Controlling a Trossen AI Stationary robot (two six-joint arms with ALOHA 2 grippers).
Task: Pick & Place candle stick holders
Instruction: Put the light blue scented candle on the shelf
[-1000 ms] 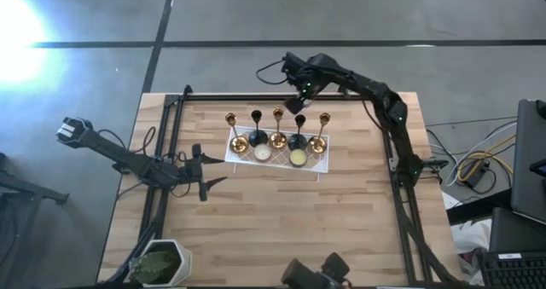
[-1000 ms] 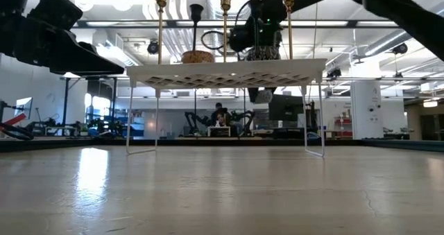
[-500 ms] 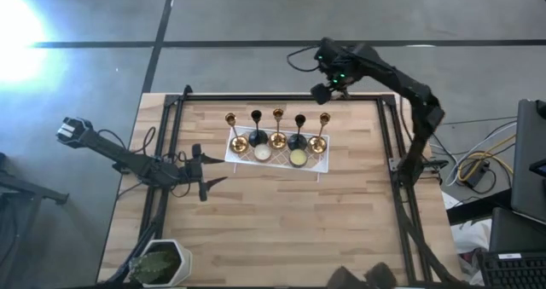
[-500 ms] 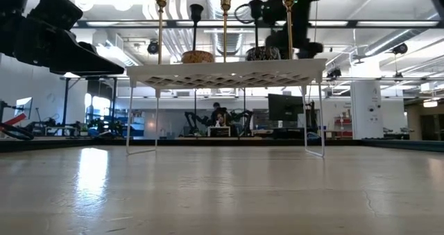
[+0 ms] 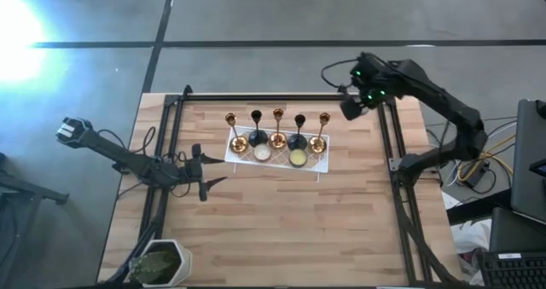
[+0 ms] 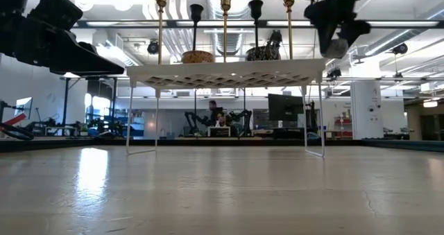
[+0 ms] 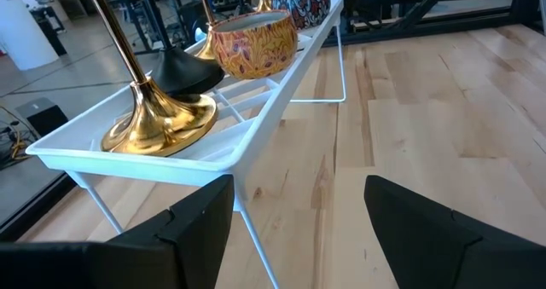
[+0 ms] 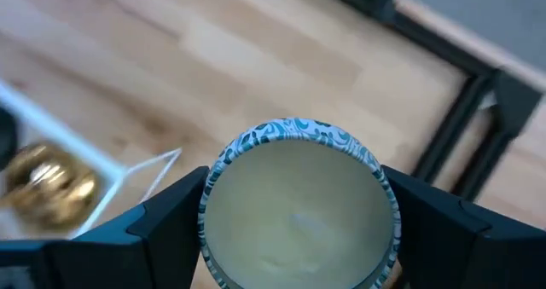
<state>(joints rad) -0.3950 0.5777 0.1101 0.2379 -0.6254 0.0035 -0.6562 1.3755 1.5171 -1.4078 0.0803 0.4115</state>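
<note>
Five candle stick holders, three gold (image 5: 278, 127) and two black (image 5: 299, 132), stand by their round bases on a white lattice tray (image 5: 317, 165) at the table's far middle. Two tealight candles (image 5: 262, 153) sit in front of them. My right gripper (image 5: 350, 108) is over the far right of the table, right of the tray, shut on a blue-patterned tealight candle (image 8: 299, 208). My left gripper (image 5: 209, 180) is open and empty just left of the tray. Its wrist view shows the nearest gold base (image 7: 162, 123). My right gripper pinches the tealight candle's round side wall (image 8: 213, 195) between its two fingers (image 8: 162, 229), one on each side. The fingers come from above, and the pale wax top faces the wrist camera. The candle is lifted clear, above the wooden table.
A black frame rail (image 5: 386, 135) runs along the table's right side under my right arm, and another along the left (image 5: 162, 144). A white pot with a plant (image 5: 162, 262) stands at the near left corner. Bare wood (image 5: 281, 229) lies in front of the tray.
My right gripper has gone from behind the tray's far side toward the table's right edge, carrying the tealight candle clear of the tray. The holders and the tray have stayed where they were.
</note>
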